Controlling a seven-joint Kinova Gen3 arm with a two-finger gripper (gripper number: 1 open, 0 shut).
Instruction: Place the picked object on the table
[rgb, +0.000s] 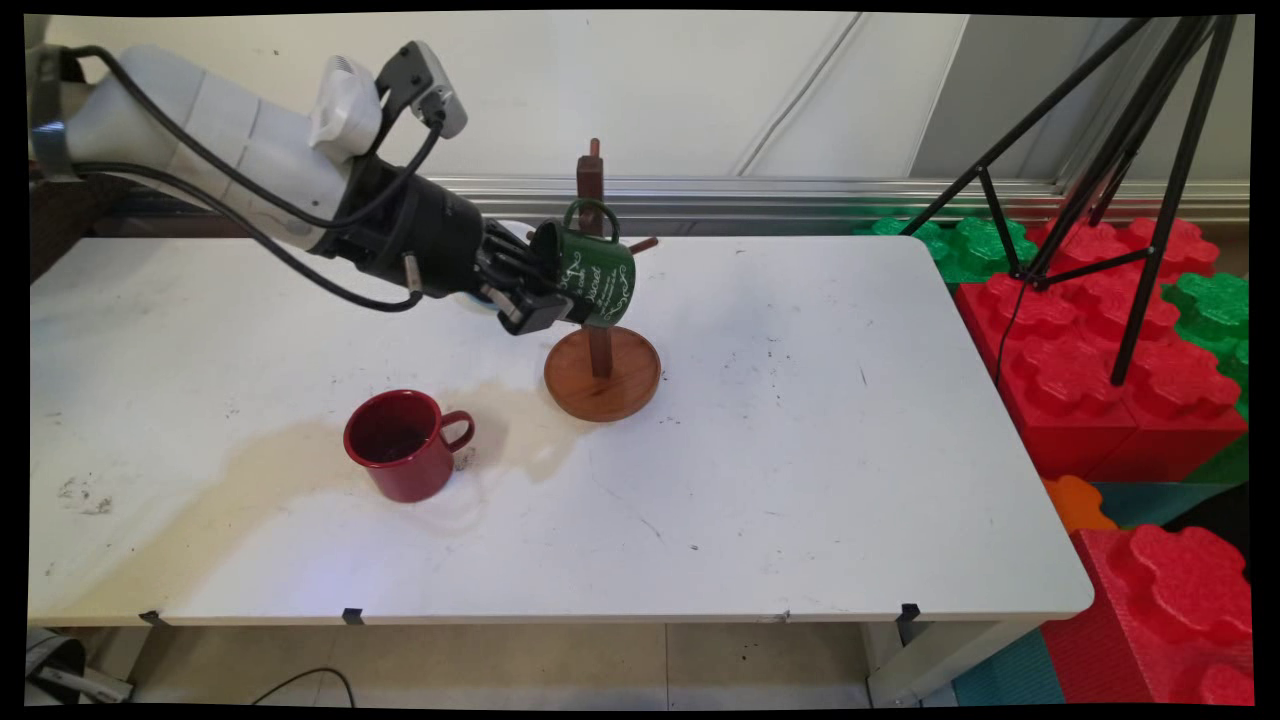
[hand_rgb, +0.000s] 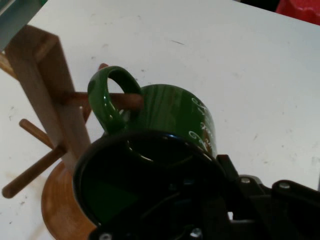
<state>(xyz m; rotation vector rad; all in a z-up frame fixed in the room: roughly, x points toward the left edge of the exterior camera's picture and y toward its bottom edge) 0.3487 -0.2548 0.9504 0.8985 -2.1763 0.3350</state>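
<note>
Up at the far middle of the white table (rgb: 800, 480), in the main view, we see the black gripper (rgb: 530, 285) clamped on the rim of a green mug (rgb: 597, 275), one finger seemingly inside the mouth and one outside. The mug lies tipped on its side against the wooden mug tree (rgb: 600, 350), its mouth facing left toward the arm, its base pointing right, so its long axis runs roughly level along the gripper's line. Its handle (rgb: 590, 215) stands uppermost, right at the tree's post. A red mug (rgb: 400, 445) stands upright on the table nearer us and to the left, well apart from the gripper, beside the arm's pale brown shadow. A black tripod and red and green foam blocks sit off the table's right end.

From the hand view, we look straight into the green mug's dark mouth (hand_rgb: 145, 185), directly ahead of the fingers. A wooden peg (hand_rgb: 107, 99) passes through the handle's loop (hand_rgb: 107, 95), though we cannot tell whether the handle bears on it or merely surrounds it.
</note>
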